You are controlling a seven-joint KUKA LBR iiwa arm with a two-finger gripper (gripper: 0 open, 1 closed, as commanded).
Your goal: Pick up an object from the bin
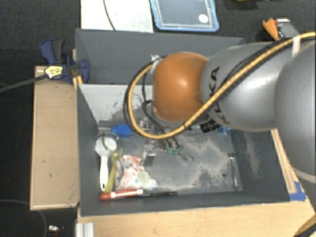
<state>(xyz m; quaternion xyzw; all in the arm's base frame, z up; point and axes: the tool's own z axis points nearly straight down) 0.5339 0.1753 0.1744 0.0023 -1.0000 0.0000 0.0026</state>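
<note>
Orange wrist cover [180,85] hangs over the bin [207,177]; whether jaws beneath are clenched cannot be told. Lower-left of the cover lie blue block [121,130], white spoon [104,152], crumpled wrapper [133,173], red pen [121,194]

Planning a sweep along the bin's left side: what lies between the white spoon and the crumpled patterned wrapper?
In the camera view, a yellow-green strip lies between the white spoon and the crumpled patterned wrapper.
</note>
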